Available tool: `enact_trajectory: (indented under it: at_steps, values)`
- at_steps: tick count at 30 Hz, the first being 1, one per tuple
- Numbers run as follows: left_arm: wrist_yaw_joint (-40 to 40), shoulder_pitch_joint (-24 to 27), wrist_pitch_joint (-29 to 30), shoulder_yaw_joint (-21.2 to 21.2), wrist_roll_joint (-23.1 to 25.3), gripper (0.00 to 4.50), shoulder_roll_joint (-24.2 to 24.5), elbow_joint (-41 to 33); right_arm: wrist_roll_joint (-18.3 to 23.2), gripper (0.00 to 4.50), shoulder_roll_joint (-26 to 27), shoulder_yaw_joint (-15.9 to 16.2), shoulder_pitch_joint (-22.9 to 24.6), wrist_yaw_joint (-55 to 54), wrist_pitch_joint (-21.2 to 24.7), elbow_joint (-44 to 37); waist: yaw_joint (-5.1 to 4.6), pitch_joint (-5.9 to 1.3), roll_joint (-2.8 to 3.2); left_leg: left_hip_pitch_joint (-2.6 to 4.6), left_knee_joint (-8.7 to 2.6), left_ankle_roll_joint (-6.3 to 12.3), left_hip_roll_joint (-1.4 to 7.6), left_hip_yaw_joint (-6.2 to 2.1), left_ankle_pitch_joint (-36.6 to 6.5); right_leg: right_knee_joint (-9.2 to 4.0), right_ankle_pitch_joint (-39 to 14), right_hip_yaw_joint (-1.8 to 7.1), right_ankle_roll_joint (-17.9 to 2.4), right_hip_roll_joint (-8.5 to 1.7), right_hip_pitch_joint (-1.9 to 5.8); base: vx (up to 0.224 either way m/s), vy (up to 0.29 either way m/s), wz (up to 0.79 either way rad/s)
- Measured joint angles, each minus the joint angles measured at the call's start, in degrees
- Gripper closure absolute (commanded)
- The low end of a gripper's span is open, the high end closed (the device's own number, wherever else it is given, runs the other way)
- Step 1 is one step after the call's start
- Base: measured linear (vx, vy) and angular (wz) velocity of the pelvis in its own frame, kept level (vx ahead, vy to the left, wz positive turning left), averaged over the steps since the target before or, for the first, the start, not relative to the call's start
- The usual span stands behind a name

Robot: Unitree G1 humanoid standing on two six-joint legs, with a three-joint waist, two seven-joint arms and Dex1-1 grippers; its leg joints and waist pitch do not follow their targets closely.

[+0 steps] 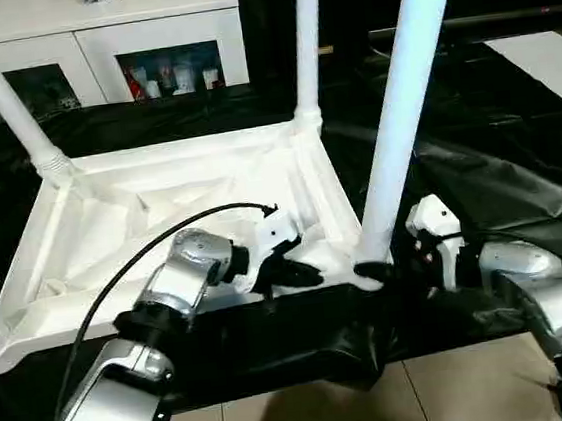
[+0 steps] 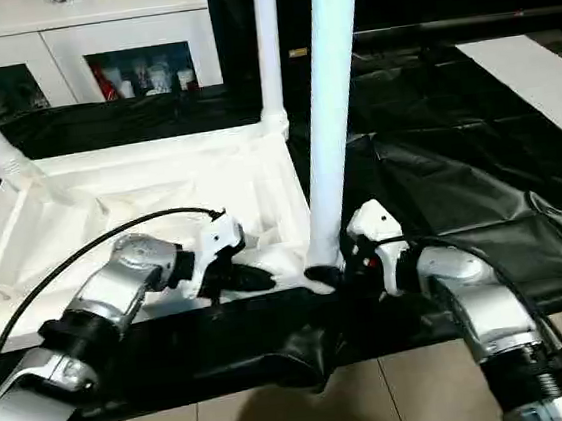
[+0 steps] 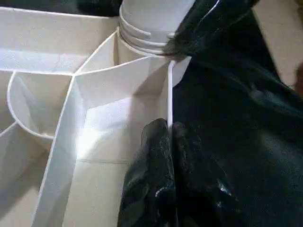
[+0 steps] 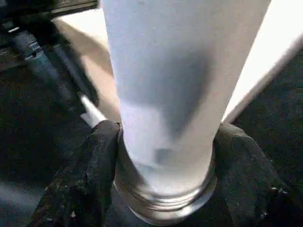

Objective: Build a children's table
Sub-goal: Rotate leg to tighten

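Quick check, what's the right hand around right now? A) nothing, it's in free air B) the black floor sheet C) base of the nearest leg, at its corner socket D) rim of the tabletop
C: the right hand has a black finger on each side of the nearest leg just above its threaded base, at the near corner of the tabletop.
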Motion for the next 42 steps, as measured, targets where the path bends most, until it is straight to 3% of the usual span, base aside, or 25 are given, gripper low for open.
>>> enact_trajectory:
  at_steps: [5, 10, 18, 19, 22, 30, 31, 37, 42]
  values:
    - [13.87, -4.88, 0.86, 2.29, 1.04, 4.50, -6.08, 8.45, -2.13, 1.86, 10.58, -4.77, -3.47, -18.85, 1.32, 5.45, -0.62, -0.14, -0.30, 0.01, 0.12, -0.01, -0.06, 0.00, 0.01, -0.04, -0.03, 0.14, 0.05, 0.00, 0.01, 0.000, 0.000, 0.00]
    - [23.76, -7.74, 0.91, 3.39, 1.30, 4.50, -9.82, 13.25, -2.92, 1.86, 16.97, -7.56, -8.70, -33.37, -0.39, 12.50, -1.46, -0.22, -0.41, -0.01, 0.10, 0.01, -0.17, -0.01, -0.01, -0.07, 0.01, 0.27, 0.03, -0.01, -0.01, 0.000, 0.000, 0.00]
    - [23.93, -9.00, -2.19, 3.60, 2.31, 4.50, -10.08, 16.21, -4.43, 1.86, 19.15, -8.50, -9.55, -36.36, -2.87, 14.23, -1.39, -0.28, -0.26, 0.01, -0.14, -0.01, -0.12, -0.09, -0.01, -0.08, 0.02, 0.13, 0.04, 0.05, -0.03, 0.000, 0.000, 0.00]
    - [23.54, -9.01, -2.74, 3.56, 2.54, 4.50, -9.99, 16.36, -4.36, 1.51, 19.33, -8.73, -9.11, -36.21, -3.52, 14.04, -1.34, -0.28, -0.25, 0.01, -0.16, -0.02, -0.11, -0.09, -0.01, -0.08, 0.01, 0.12, 0.04, 0.05, -0.04, 0.000, 0.000, 0.00]
    - [21.88, -9.01, -3.95, 3.46, 2.75, 4.50, -9.52, 16.61, -3.69, 1.14, 19.55, -9.20, -7.98, -35.02, -5.00, 13.38, -1.26, -0.24, -0.16, -0.01, -0.19, -0.02, -0.11, -0.08, -0.01, -0.11, 0.01, 0.12, 0.04, 0.05, -0.05, 0.000, 0.000, 0.00]
    - [17.09, -8.57, -8.20, 3.15, 2.91, 4.50, -8.35, 16.80, -1.38, 0.96, 18.44, -8.52, -0.69, -31.79, -3.07, 1.35, -0.74, -0.04, 1.03, -0.09, -0.34, -0.01, -0.12, -0.05, -0.01, -0.18, -0.01, 0.10, 0.08, 0.04, -0.12, 0.000, 0.000, 0.00]
    - [16.98, -8.56, -8.29, 3.21, 2.91, 4.23, -8.52, 16.83, -0.89, 0.90, 17.46, -8.11, 1.18, -30.40, -2.26, -2.27, -0.52, -0.05, 1.09, -0.09, -0.38, -0.01, -0.13, -0.05, -0.02, -0.21, -0.04, 0.10, 0.11, 0.03, -0.11, 0.000, 0.000, 0.00]
    - [11.93, -8.10, -8.65, 6.20, -1.41, 3.67, -8.24, 13.89, 2.60, 0.87, 12.17, -5.67, 9.93, -23.12, 3.12, -15.73, 0.02, 0.07, 0.94, -0.14, -0.53, 0.01, -0.11, -0.03, -0.03, -0.45, -0.05, 0.05, 0.15, 0.04, -0.11, 0.000, 0.000, 0.00]
    - [6.21, -4.67, -3.29, 6.59, -4.76, 3.34, -4.94, 2.19, 4.49, 0.87, 7.97, -2.79, 12.13, -17.61, 6.50, -23.11, -0.36, 0.07, 0.98, -0.10, -0.63, 0.02, -0.09, -0.01, -0.04, -0.49, -0.05, 0.06, 0.15, 0.06, -0.14, 0.000, 0.000, 0.00]
